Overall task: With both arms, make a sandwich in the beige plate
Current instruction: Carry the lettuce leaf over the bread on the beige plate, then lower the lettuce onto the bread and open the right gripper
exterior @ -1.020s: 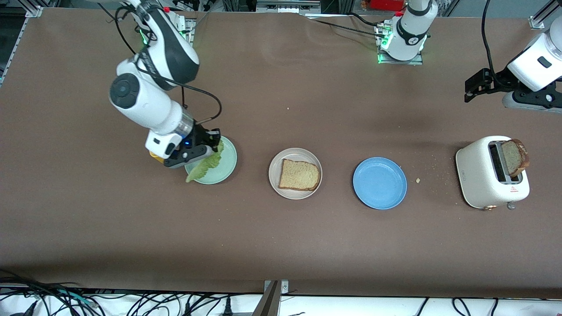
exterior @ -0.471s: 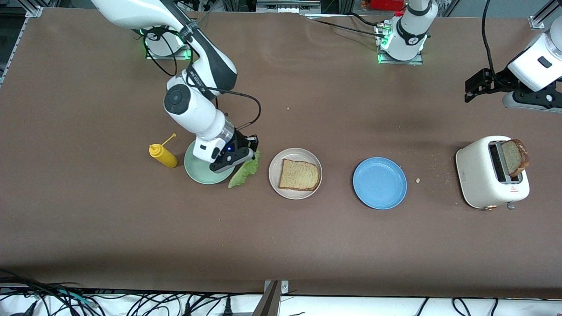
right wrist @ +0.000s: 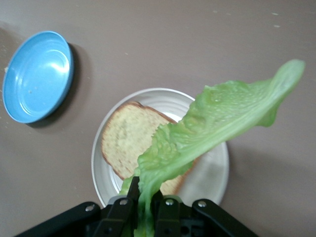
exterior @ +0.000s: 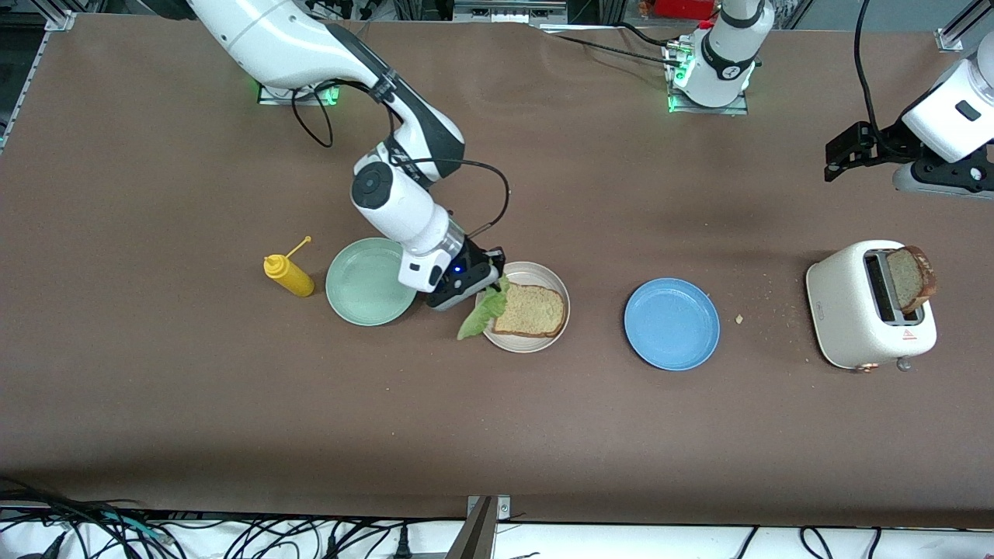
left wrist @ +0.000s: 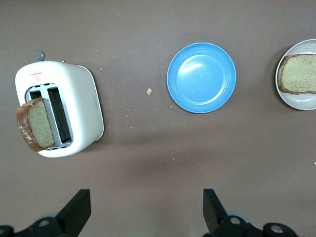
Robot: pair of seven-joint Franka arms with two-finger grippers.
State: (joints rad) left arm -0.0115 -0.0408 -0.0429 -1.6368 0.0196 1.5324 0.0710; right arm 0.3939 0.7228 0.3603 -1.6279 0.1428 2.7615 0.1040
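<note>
Left of centre in the front view, the right gripper (exterior: 491, 286) is clamped on the lettuce leaf (exterior: 483, 310), which dangles over the rim of the beige plate (exterior: 536, 271) — best carried on until it hangs square over the bread slice (exterior: 531, 310), then lowered and released. The yellow bottle (exterior: 289, 275), mint plate (exterior: 365, 281) and blue plate (exterior: 672, 324) stand clear. At upper right the left gripper (exterior: 846, 151) waits, fingers apart, above the toaster (exterior: 853, 318) and its second slice (exterior: 910, 279).

The only sign that shows is a red warning triangle on the white toaster (exterior: 870, 310), low on its side by the lever. Small red print beside the slots cannot be read.
</note>
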